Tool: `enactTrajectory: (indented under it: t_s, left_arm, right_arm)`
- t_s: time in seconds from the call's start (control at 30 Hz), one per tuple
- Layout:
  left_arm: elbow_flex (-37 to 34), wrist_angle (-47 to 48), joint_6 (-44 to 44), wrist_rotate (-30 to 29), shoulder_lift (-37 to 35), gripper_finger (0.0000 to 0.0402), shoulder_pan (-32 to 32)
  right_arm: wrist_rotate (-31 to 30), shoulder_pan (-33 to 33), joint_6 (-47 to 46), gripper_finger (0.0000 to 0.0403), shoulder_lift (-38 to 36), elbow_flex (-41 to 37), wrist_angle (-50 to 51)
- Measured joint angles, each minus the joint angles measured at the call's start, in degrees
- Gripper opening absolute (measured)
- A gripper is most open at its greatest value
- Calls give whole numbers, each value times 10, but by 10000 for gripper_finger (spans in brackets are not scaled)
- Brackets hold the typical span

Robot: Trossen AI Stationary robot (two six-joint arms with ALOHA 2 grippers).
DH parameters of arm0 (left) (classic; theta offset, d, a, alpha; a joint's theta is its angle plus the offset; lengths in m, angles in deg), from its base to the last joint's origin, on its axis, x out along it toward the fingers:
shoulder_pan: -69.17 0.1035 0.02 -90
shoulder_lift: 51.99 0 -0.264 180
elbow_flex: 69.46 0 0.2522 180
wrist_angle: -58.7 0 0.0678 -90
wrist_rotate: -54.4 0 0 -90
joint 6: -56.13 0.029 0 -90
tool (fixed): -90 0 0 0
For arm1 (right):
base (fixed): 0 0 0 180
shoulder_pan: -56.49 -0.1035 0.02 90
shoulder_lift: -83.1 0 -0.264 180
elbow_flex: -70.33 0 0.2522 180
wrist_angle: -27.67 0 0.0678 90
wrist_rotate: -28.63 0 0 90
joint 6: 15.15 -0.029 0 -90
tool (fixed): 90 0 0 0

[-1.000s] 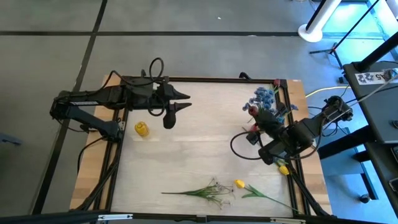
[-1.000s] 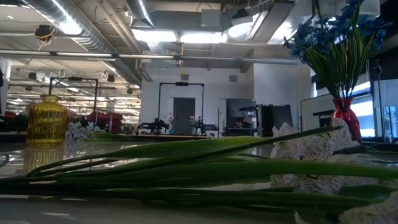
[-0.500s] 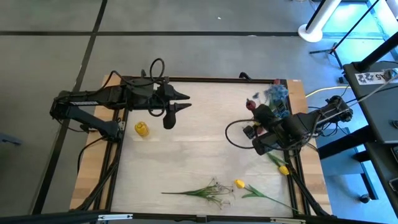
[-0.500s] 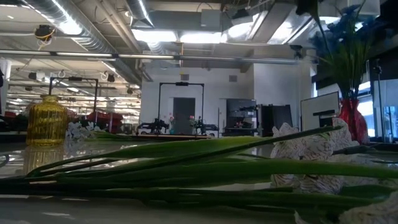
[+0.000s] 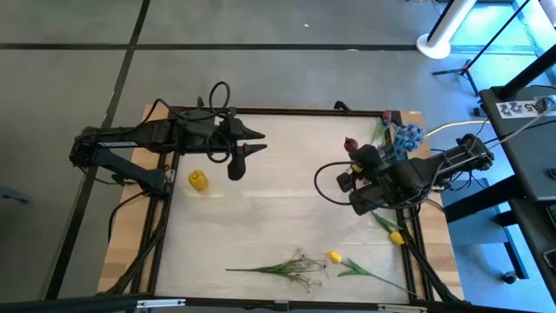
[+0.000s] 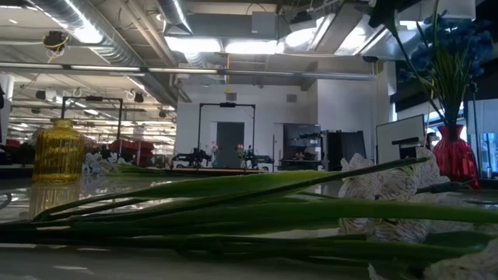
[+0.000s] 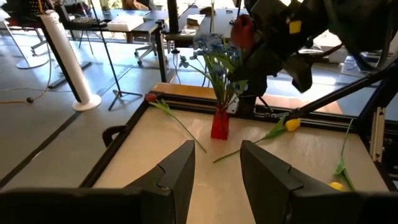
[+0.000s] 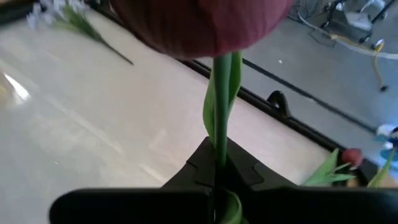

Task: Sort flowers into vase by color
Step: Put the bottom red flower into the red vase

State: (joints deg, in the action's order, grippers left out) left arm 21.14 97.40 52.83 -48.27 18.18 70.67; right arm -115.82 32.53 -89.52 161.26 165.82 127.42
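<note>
The right claw (image 5: 351, 165) pinches the green stem of the dark red tulip (image 8: 205, 25) just below the bloom, holding it upright near the red vase (image 7: 219, 123) of blue flowers (image 5: 401, 135) at the counter's (image 5: 278, 200) right edge, probably so the stem can drop into a vase. The left claw (image 7: 214, 174) waits spread above the far left, beside the yellow vase (image 5: 198, 180). Yellow tulips (image 5: 334, 256) and a white sprig (image 5: 295, 263) lie unsorted along the near edge.
</note>
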Motion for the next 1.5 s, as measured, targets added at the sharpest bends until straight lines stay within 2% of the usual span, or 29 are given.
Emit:
enactTrajectory:
  t_s: [0.13, 0.4, 0.67, 0.8, 1.17, 1.3, 1.5]
  left_arm:
    - [0, 1, 5, -4, 0, 125, 0]
    - [0, 3, 5, -4, 0, 125, 0]
    - [0, 3, 5, -4, 0, 125, 0]
    - [0, 3, 5, -4, 0, 125, 0]
    - [0, 3, 5, -4, 0, 125, 0]
    - [0, 3, 9, -4, 0, 125, 0]
    - [0, 9, 22, -5, -1, 125, 0]
  right_arm:
    - [-15, 0, -33, 9, -16, 0, -5]
    - [-1, -1, -35, 10, -38, 0, 20]
    - [3, 0, -35, 10, -60, 0, 4]
    - [33, 0, -41, 10, -60, 1, 39]
    - [106, 0, -64, 13, -57, -57, 41]
    - [112, 0, -64, 46, -57, -63, 40]
    - [123, 0, -64, 142, -57, -52, 40]
